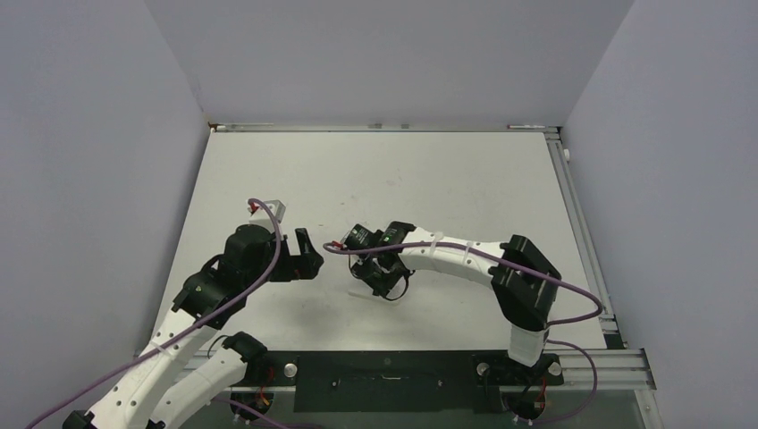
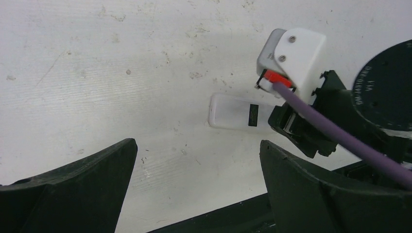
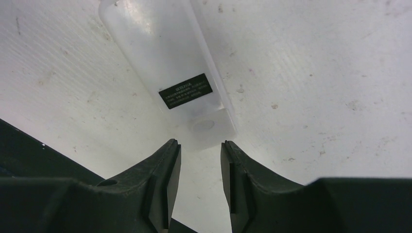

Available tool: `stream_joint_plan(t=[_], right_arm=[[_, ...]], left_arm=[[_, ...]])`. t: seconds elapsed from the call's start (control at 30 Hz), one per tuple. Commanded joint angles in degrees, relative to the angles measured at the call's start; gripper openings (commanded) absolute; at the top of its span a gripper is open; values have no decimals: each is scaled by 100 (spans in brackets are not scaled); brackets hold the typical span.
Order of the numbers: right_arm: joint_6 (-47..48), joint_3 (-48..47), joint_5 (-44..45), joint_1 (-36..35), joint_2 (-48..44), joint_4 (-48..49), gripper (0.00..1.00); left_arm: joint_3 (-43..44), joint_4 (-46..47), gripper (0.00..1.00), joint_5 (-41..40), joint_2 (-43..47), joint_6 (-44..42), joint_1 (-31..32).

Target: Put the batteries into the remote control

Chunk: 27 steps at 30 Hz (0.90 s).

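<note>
Progress looks slight, judging by how things lie; the remote [image 3: 165, 53] rests flat on the desk [image 1: 402, 179] with its plain white back and small black label turned up, about midway between the left and right edges and somewhat nearer the near edge than the far one; its back appears whole, with no compartment open to view, though whether a cover is seated there I cannot tell for sure. No batteries show in any view, so whether they are already inside cannot be told.

The right gripper [image 3: 200, 145] sits low at one short end of the remote, fingertips just short of it; its jaws stand a narrow gap apart with bare desk between them, pinching nothing. The left gripper [image 2: 197, 145] hangs close by, on the other side of the remote, jaws spread wide and empty.

What seems left is most of the job: opening the back, finding the batteries, seating both, closing up.
</note>
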State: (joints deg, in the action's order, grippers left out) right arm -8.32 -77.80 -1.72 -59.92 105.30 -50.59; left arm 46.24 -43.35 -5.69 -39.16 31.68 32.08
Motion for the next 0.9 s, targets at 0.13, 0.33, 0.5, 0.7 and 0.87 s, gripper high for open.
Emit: stream_joint_plan(t=[0.13, 0.33, 0.5, 0.7, 0.87], right_arm=[[-1043, 751, 756, 46, -1464, 938, 36], [-1735, 1429, 998, 59, -1968, 1346, 36], [-2320, 2144, 1348, 55, -2478, 1835, 38], [-3171, 2696, 1974, 59, -3055, 2072, 43], [-3674, 3166, 1767, 59, -3198, 2545, 42]], left_arm=[[-137, 525, 96, 546, -275, 21, -35], [-401, 979, 96, 997, -822, 311, -43], [-717, 1624, 93, 1244, -1412, 597, -35], [-1003, 2330, 89, 1310, -2257, 852, -9], [-1019, 2771, 79, 1384, -2765, 890, 8]])
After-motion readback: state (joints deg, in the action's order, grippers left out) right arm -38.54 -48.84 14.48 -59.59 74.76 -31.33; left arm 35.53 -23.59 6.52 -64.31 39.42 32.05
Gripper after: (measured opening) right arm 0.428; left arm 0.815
